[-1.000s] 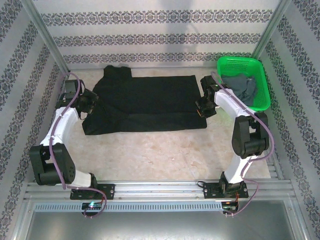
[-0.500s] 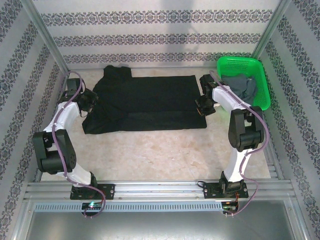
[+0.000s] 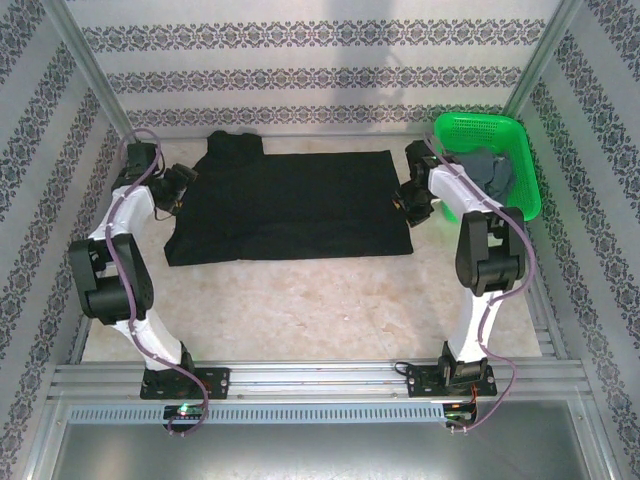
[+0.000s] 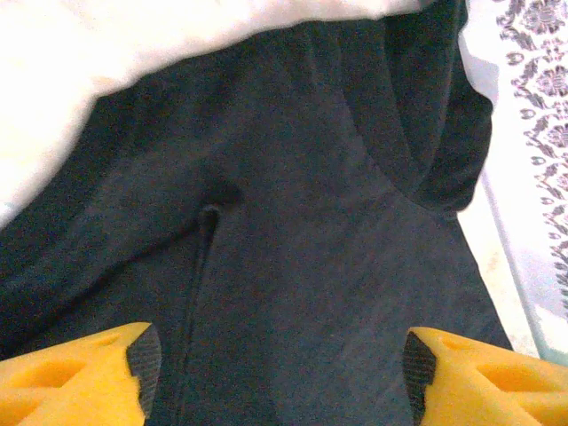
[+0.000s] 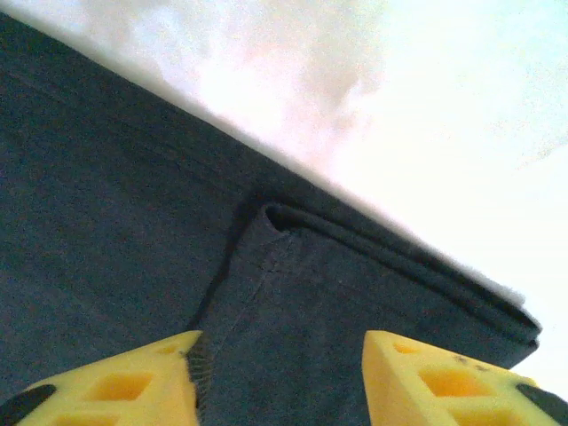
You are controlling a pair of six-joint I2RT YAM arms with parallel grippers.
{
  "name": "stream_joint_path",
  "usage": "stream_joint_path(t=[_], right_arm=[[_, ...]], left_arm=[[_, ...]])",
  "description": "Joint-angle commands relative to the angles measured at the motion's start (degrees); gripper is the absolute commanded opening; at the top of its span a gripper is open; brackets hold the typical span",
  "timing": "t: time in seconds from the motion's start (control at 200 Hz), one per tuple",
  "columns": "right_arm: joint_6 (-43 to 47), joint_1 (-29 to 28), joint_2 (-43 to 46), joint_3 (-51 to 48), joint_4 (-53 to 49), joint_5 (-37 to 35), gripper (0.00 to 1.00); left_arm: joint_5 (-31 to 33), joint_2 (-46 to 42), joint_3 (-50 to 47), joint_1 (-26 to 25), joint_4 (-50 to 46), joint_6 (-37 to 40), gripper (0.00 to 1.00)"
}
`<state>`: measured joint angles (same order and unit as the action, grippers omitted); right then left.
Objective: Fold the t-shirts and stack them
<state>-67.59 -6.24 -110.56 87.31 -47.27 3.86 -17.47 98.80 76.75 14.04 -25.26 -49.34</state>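
A plain black cloth t-shirt (image 3: 300, 205) lies folded flat on the pale surface (image 3: 300, 300), toward 12 o'clock. The left end effector (image 3: 178, 183) sits at the shirt's 9 o'clock edge and the right end effector (image 3: 410, 199) at its 3 o'clock edge. Both have their jaws apart over the cloth, holding nothing. At 2 o'clock, a dark grey t-shirt (image 3: 492, 172) lies bunched in a green plastic mesh basket (image 3: 527, 170).

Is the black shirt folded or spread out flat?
Folded: the black shirt lies as a flat band, with stacked cloth layers at its edge by the right gripper.
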Motion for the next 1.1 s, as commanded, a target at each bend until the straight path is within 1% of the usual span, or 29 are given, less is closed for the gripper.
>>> stream_joint_path(t=[0.0,0.07,0.16,0.25,0.35,0.455,0.515,0.654,0.714,0.889,0.989,1.094], right_arm=[[6.12,0.62,7.26,-5.28,1.51,-0.97,0.51],[7.59,0.37,11.2,-10.94,4.3,0.35,0.49],[9.42,-0.17,16.07,-18.5,8.38,1.55,0.49],[11.21,-0.44,20.12,-24.19,10.93,2.42,0.5],[13.22,-0.12,21.3,-27.45,13.25,4.7,0.53],[13.91,-0.09,20.23,-29.59,16.79,7.34,0.57],[13.85,-0.13,18.87,-30.46,18.57,8.6,0.58],[13.08,-0.17,15.93,-30.79,19.17,8.93,0.57],[12.69,-0.21,15.39,-30.57,19.36,9.0,0.54],[11.2,-1.13,13.35,-28.35,17.01,7.33,0.51],[9.59,-1.48,11.9,-27.91,15.79,5.71,0.51],[7.97,-1.58,10.4,-27.54,14.32,4.5,0.47]], left_arm=[[4.52,-6.76,-3.17,1.5,-10.13,3.4,0.7],[6.32,-12.05,-10.68,2.23,-10.62,1.75,0.63],[6.36,-17.74,-20.81,4.05,-9.63,-0.65,0.56],[4.6,-19.33,-26.88,6.14,-8.36,-0.17,0.55],[1.43,-18.35,-30.68,8.14,-3.98,0.4,0.56],[-1.53,-14.75,-31.55,9.61,0.51,1.17,0.56],[-2.72,-12.5,-31.34,9.95,2.61,1.25,0.56],[-1.19,-9.25,-29.94,10.1,4.03,1.79,0.56],[-1.64,-8.16,-29.11,10.13,5.41,1.79,0.55],[-2.47,-3.7,-25.73,10.07,7.41,3.51,0.43],[-2.46,-1.95,-24.99,10.13,8.16,4.12,0.39],[-2.55,-1.03,-24.63,10.08,8.05,4.62,0.29]])
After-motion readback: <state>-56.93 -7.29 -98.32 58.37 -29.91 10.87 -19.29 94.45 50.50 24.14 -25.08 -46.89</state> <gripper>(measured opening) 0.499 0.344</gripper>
